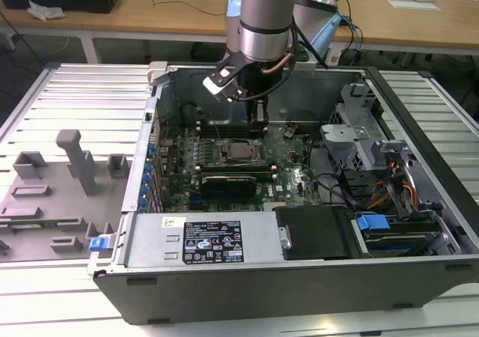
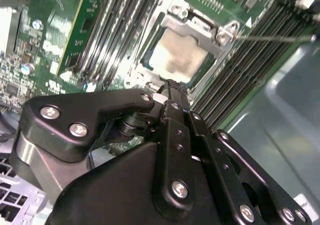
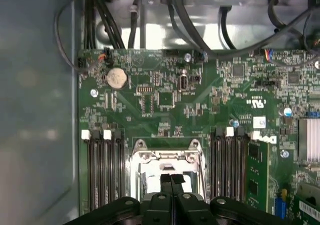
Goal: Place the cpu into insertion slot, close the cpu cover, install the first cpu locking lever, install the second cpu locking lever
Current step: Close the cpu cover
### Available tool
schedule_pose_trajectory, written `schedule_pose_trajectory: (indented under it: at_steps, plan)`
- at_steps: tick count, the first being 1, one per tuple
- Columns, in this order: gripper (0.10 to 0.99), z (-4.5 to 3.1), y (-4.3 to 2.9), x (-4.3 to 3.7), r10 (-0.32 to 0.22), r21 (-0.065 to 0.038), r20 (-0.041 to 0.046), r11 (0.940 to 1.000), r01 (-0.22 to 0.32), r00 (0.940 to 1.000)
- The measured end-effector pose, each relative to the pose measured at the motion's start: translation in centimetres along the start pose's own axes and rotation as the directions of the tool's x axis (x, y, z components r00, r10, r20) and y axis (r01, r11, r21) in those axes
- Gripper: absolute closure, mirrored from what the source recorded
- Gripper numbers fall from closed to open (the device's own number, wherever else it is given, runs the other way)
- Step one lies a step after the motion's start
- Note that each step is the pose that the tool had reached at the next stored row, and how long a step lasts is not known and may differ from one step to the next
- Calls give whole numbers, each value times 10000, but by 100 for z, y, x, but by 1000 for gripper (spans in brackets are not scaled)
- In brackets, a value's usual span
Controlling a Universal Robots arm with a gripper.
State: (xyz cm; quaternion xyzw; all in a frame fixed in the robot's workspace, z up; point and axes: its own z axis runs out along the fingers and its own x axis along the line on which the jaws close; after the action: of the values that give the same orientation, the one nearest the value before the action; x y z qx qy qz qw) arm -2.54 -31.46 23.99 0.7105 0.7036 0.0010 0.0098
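Tan-silver cpu [image 2: 180, 60] sits in the insertion slot [image 1: 241, 151], with the cpu cover [image 2: 197, 25] lying down around it. Arm's gripper [image 2: 170, 85] hangs near the socket's edge, fingers pressed together, nothing between them. Thin locking lever [image 2: 272, 36] sticks out over the memory slots [image 2: 250, 65], seemingly unlatched. Judgement: lever step in hand. It calls for a narrow, steady push on that rod, clear of the slots.

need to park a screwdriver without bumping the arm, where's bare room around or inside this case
Bare: the slatted table on the exterior view's right of the case, and its stretch behind the grey fixtures on that view's left. Inside, the plain metal panel beside the memory slots. Crowded: the cpu cover under the gripper, and the cabled drive cage.
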Motion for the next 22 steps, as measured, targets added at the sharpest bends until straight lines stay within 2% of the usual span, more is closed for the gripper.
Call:
schedule_pose_trajectory:
  at_steps: [3, 9, 11, 13, 15, 19, 22]
  plan:
    - [980, 39, -106, -21, -23, -60, -12, 10000, 23, 10000]
    - [980, 48, -122, -22, -75, -61, -7, 10000, 75, 10000]
    - [980, 49, -122, -21, -750, -71, -18, 9972, 750, 9972]
    - [980, 49, -122, -22, -1163, -77, -24, 9932, 1162, 9932]
    - [980, 49, -123, -22, -1561, -82, -28, 9877, 1561, 9877]
    - [980, 49, -122, -22, -2334, -92, -23, 9724, 2333, 9724]
    - [980, 49, -122, -22, -2963, -95, -6, 9551, 2963, 9551]
